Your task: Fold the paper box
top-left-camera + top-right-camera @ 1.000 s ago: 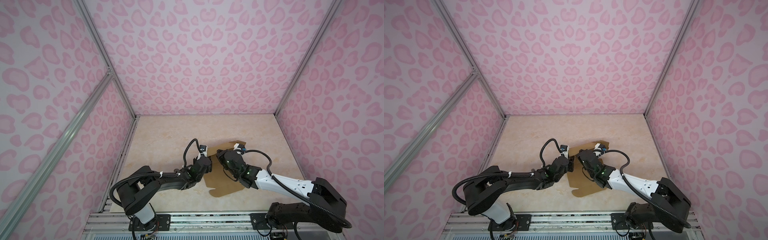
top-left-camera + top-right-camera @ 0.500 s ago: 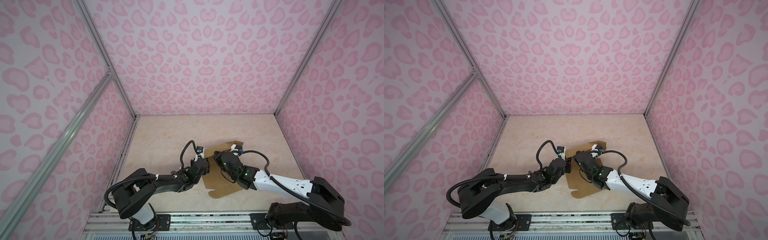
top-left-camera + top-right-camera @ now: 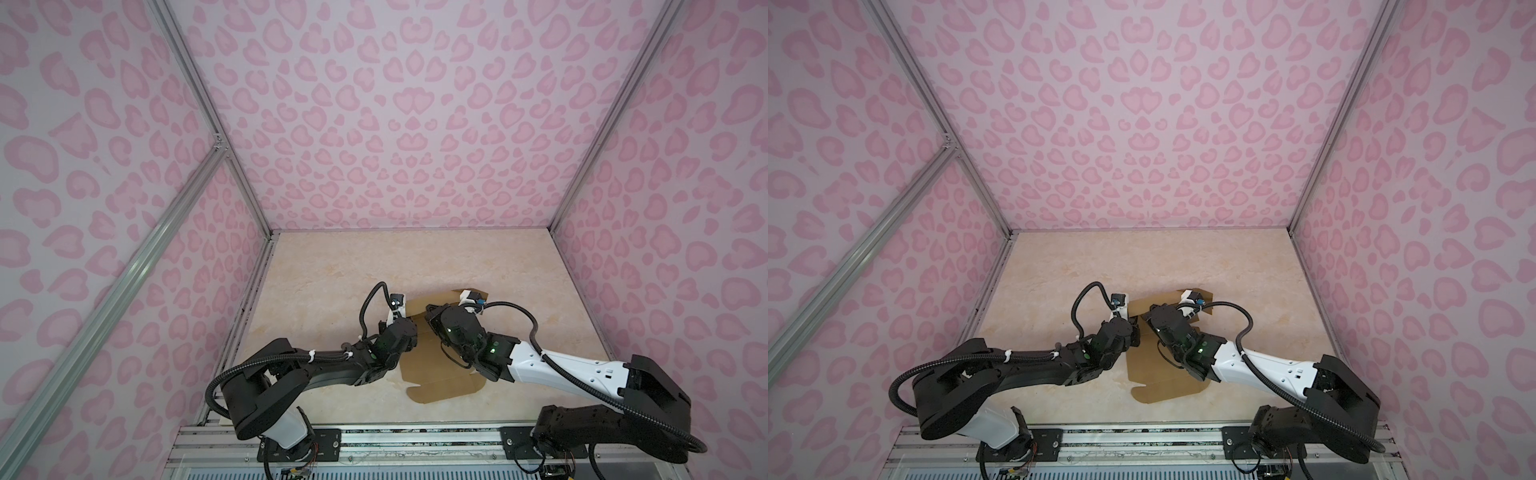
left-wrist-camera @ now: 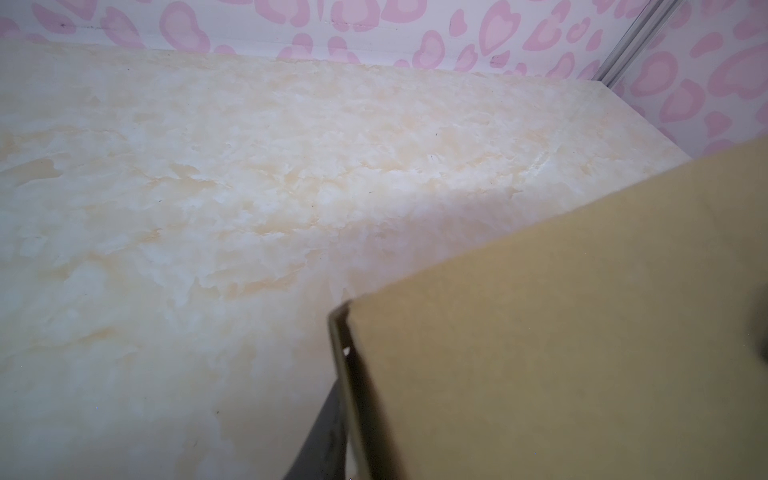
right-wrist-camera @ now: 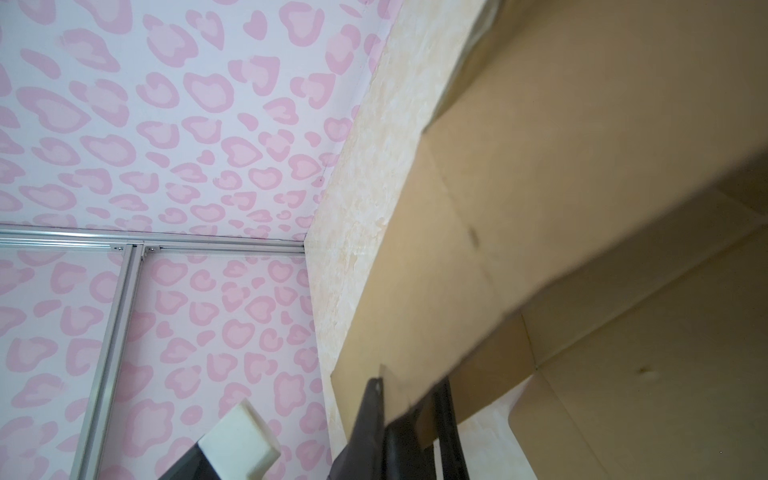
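Observation:
The paper box (image 3: 440,374) (image 3: 1163,382) is a brown cardboard sheet, partly folded, at the middle front of the table. My left gripper (image 3: 409,332) (image 3: 1133,332) is at its left side. In the left wrist view one dark finger (image 4: 326,428) lies along the outside of a raised double wall of the box (image 4: 561,332), and cardboard hides the other finger. My right gripper (image 3: 430,318) (image 3: 1148,318) faces it from the right. In the right wrist view this gripper (image 5: 409,415) is shut on the edge of a lifted flap (image 5: 540,187).
The marble-patterned table (image 3: 332,270) is walled on three sides by pink heart-print panels, with aluminium posts (image 3: 208,124) at the corners. A metal rail (image 3: 374,440) runs along the front edge. Both arms' cables loop on either side of the box.
The right gripper and the box have shifted slightly left and toward the front. The left jaws have narrowed against the box's wall.

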`<state>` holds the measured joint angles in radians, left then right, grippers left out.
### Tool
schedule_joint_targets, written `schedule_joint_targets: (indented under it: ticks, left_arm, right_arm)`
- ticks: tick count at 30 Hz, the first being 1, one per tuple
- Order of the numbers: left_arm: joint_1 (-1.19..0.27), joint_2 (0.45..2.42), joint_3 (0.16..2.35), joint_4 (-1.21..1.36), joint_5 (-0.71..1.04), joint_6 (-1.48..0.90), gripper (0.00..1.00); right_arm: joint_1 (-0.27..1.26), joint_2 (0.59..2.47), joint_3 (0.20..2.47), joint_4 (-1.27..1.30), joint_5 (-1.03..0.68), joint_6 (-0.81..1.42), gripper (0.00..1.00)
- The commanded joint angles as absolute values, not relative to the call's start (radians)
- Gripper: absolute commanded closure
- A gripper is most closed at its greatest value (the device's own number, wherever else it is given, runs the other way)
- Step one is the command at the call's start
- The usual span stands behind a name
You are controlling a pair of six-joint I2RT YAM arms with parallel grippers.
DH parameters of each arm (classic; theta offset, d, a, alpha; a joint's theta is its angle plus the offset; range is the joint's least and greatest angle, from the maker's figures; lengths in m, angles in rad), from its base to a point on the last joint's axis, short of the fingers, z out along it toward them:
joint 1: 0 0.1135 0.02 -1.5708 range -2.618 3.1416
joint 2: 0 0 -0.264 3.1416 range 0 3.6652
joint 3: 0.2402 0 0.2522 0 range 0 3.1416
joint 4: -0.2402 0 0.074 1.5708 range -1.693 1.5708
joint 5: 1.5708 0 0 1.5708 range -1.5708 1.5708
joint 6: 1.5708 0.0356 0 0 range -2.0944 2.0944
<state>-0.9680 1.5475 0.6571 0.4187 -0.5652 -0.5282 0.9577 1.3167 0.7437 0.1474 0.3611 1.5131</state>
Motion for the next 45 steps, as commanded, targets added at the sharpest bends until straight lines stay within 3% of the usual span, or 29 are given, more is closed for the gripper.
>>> schedule_joint_targets:
  ticks: [1,9,17,27,35,38,45]
  left_arm:
    - [-0.966,1.53,0.675,0.387,-0.618,-0.54,0.77]
    - [-0.966,1.511,0.704,0.309,-0.639,-0.502,0.83]
    - [-0.945,1.502,0.731,0.209,-0.622,-0.465,0.96]
    - [-0.91,1.473,0.702,0.183,-0.648,-0.373,0.96]
    - [-0.85,1.422,0.595,0.342,-0.503,-0.29,0.96]
    - [-0.808,1.386,0.54,0.407,-0.393,-0.274,0.96]
    - [-0.795,1.34,0.516,0.396,-0.396,-0.223,0.96]
  right_arm:
    - [0.965,1.309,0.759,0.09,0.367,1.49,0.94]
    - [0.984,1.279,0.817,0.019,0.379,1.444,0.78]
    - [1.011,1.222,0.853,-0.04,0.413,1.399,0.65]
    - [1.022,1.198,0.904,-0.074,0.366,1.304,0.62]
    - [0.905,1.312,1.005,-0.113,0.136,1.195,0.63]
    - [0.908,1.337,1.031,-0.123,0.124,1.155,0.63]
    - [0.894,1.386,1.04,-0.125,0.023,1.077,0.64]
